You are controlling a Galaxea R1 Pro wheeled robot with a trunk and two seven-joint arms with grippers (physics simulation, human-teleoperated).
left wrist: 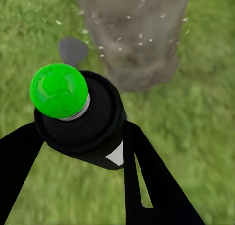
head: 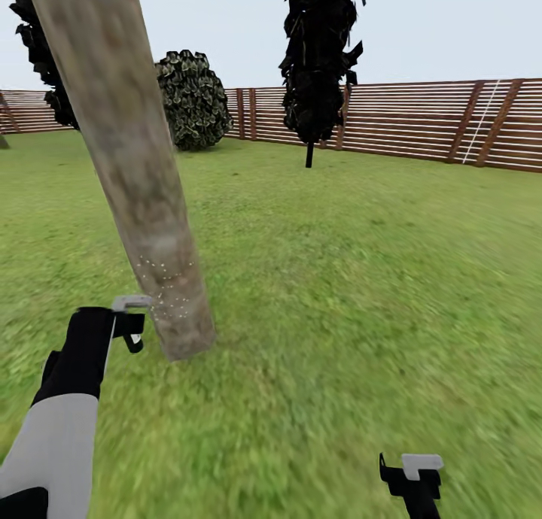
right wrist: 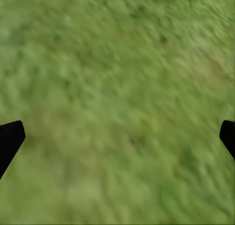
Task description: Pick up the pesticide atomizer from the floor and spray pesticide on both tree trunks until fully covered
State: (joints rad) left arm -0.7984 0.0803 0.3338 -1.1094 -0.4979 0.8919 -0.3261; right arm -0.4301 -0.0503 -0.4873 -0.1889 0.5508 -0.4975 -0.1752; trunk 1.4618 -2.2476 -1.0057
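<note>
holding the pesticide atomizer (left wrist: 81, 120), the left gripper (head: 134, 325) sits at lower left of the head view, just beside the base of the tree trunk (head: 132, 165). its black fingers (left wrist: 147, 181) close on either side of the bottle's dark body in the left wrist view. that close view gives detail the head view lacks: a bright green round cap (left wrist: 58, 90), a small white patch (left wrist: 116, 154) low on the body, and the nozzle end facing the bark.

pesticide (head: 167, 286) shows as fine white specks on the lower trunk in the head view; the wrist view has them scattered across the trunk (left wrist: 134, 34) at top centre, a few over the grass.

head view alone carries the wider garden: trunk leaning from upper left down to lower centre-left, a second dark tree (head: 320, 60) at upper centre, a round bush (head: 192, 98) left of it, slatted fence (head: 421, 120) across the back.

right gripper (head: 414, 478) hangs at lower right, well apart from the trunk. right wrist view has its fingertips (right wrist: 10, 139) at opposite edges, spread wide, with blurred green floor (right wrist: 117, 102) between them.
</note>
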